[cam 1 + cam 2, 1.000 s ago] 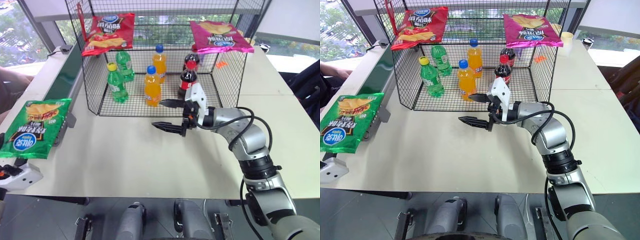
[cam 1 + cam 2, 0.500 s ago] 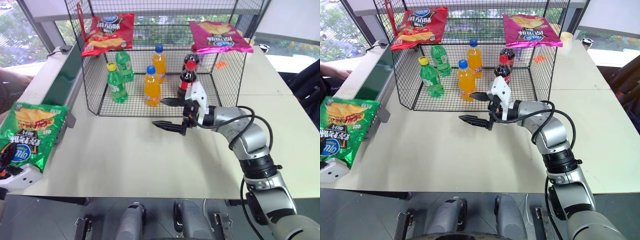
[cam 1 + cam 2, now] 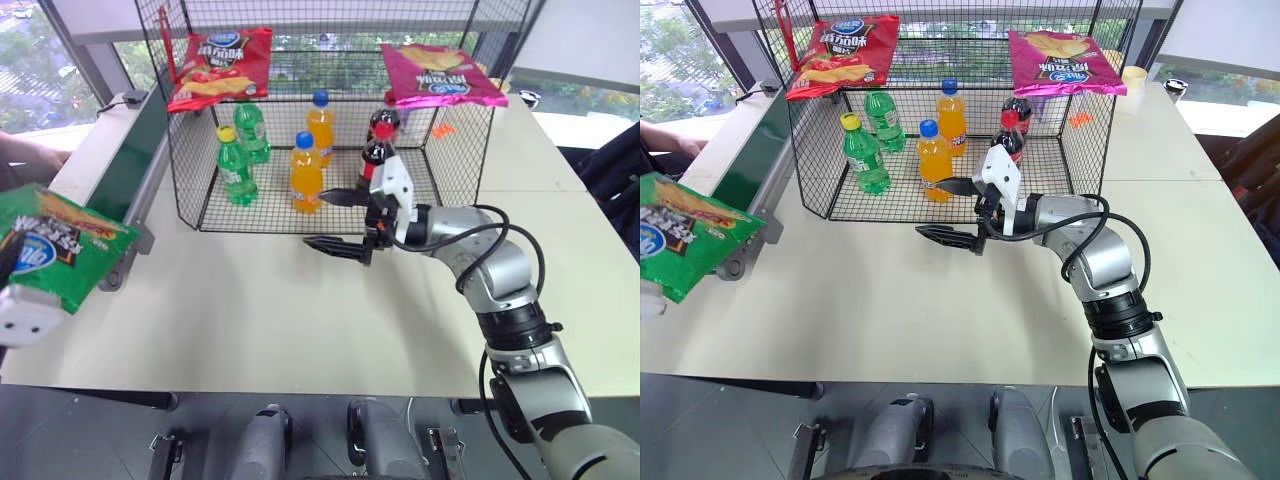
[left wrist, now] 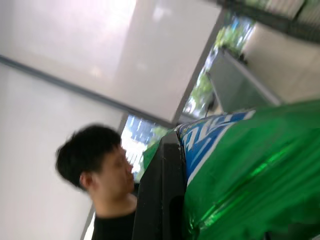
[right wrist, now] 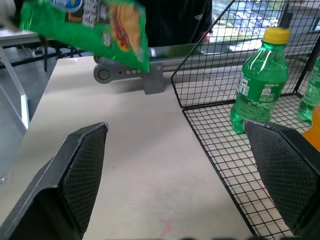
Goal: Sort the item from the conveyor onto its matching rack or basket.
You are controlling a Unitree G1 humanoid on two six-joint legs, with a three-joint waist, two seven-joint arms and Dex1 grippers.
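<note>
The left gripper (image 3: 8,262) has its jaws clamped on the flat shiny green chip bag (image 3: 55,250), holding it tilted in the air beside the long dark green conveyor belt (image 3: 130,150). The right gripper (image 3: 335,218), jaws wide apart and empty, hangs over the pale bench (image 3: 250,310) before the black wire-mesh cage (image 3: 330,120).

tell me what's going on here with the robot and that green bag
The robot's left gripper is shut on the green chip bag and holds it in the air by the near end of the conveyor. Its right gripper hovers over the table just in front of the black wire cage, fingers wide apart and holding nothing. A red bag and a pink bag already sit on the cage's top edge.
</note>
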